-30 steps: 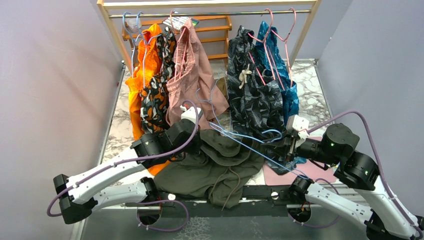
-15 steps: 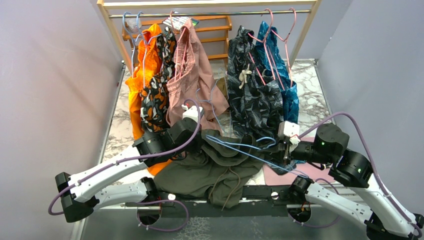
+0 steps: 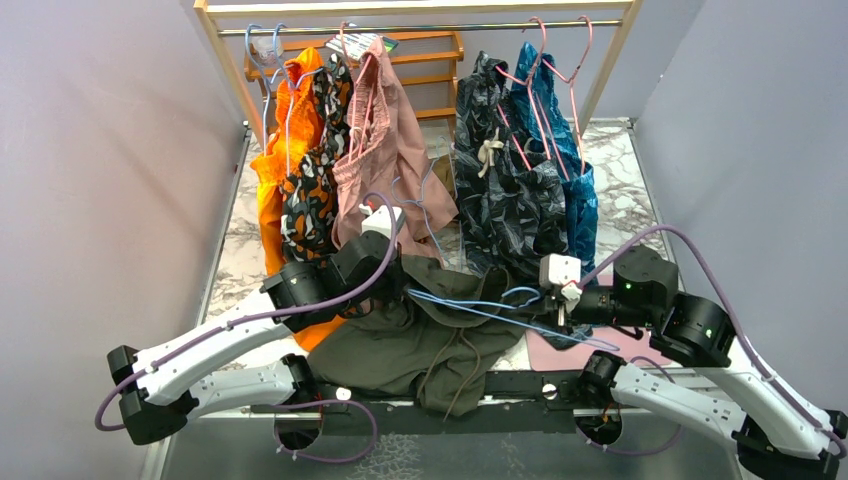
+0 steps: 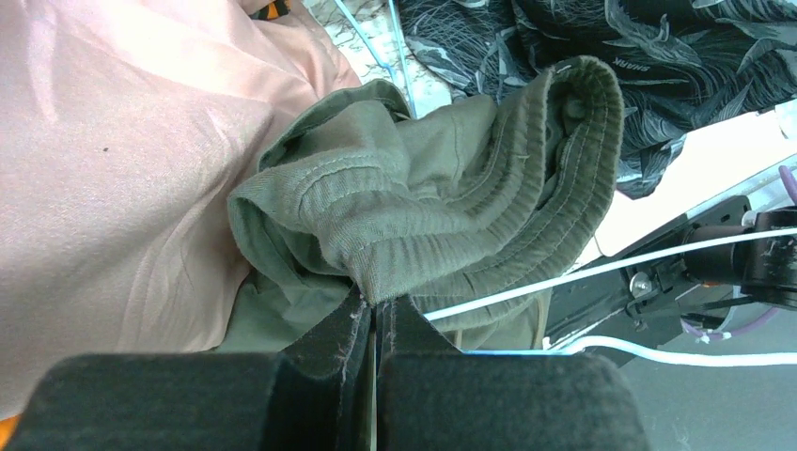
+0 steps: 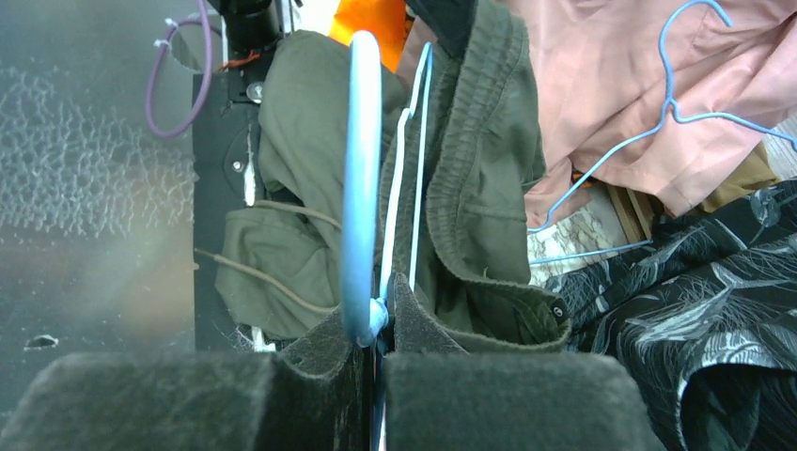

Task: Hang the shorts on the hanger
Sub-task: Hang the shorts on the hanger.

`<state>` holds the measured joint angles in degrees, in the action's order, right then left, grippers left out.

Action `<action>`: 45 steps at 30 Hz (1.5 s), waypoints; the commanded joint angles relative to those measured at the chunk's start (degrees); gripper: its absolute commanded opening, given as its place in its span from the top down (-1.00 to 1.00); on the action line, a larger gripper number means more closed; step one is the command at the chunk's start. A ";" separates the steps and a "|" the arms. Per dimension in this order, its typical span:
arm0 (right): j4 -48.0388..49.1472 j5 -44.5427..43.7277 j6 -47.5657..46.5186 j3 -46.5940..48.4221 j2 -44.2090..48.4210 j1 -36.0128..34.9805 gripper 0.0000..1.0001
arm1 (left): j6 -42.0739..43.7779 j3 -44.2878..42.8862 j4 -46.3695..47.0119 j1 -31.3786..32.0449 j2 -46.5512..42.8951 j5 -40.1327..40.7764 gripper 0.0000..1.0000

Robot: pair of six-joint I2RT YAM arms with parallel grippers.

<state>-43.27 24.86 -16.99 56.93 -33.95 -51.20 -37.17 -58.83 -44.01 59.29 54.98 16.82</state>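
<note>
Room: tight. Left wall (image 3: pixel 100 200) and right wall (image 3: pixel 760 120) box the worktop (image 3: pixel 622 190) on both sides. The rack (image 3: pixel 420 28) runs across the back, and its hanging clothes fill most of the rear: orange garment (image 3: pixel 272 175), pink shorts (image 3: pixel 385 150), leaf-print shorts (image 3: pixel 510 205), teal garment (image 3: pixel 578 195). Bare marble shows at back right and in a thin strip along the left edge.

The shorts (image 3: pixel 425 340) sit heaped at the near edge between the two arms. One leg and the drawstring spill over onto the black base bar (image 3: pixel 530 385). The waistband end is raised towards the pink shorts' hem.

The hanger (image 3: pixel 480 308) lies roughly level above the heap. It runs from the right tool leftward to the waistband. In the right wrist view its wires pass between folds of the olive cloth. A spare blue hanger (image 5: pixel 691 108) rests on the pink shorts, apart from the held one.

The left arm (image 3: pixel 230 335) reaches low from the bottom-left base and angles up and right, with its wrist beside the pink hem. The left tool (image 4: pixel 376 312) has its jaws together, pinching a fold of the shorts' ribbed waistband.

The right arm (image 3: pixel 690 330) has its elbow high at the right, with the forearm pointing left and near level. The right tool (image 5: pixel 381 315) is clamped on the hanger's wire, close to the leaf-print shorts' lower edge.
</note>
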 commanded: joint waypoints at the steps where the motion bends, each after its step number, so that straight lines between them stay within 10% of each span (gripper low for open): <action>1: -1.75 -5.33 -2.99 1.56 -1.82 -3.25 0.99 | -0.54 -2.88 0.30 0.21 -0.02 1.81 1.00; 18: 3.69 -13.03 -2.53 -0.56 -2.19 -4.61 0.99 | -1.11 -3.17 0.42 0.21 -0.27 -0.39 1.00; 45: 30.80 7.06 5.77 -5.39 -18.45 -4.53 0.99 | 0.19 -12.18 12.33 0.19 2.59 -20.14 1.00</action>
<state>-21.02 26.15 -14.39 53.23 -51.96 -55.44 -37.45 -69.34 -38.54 59.33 57.28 1.61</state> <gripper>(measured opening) 0.039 0.018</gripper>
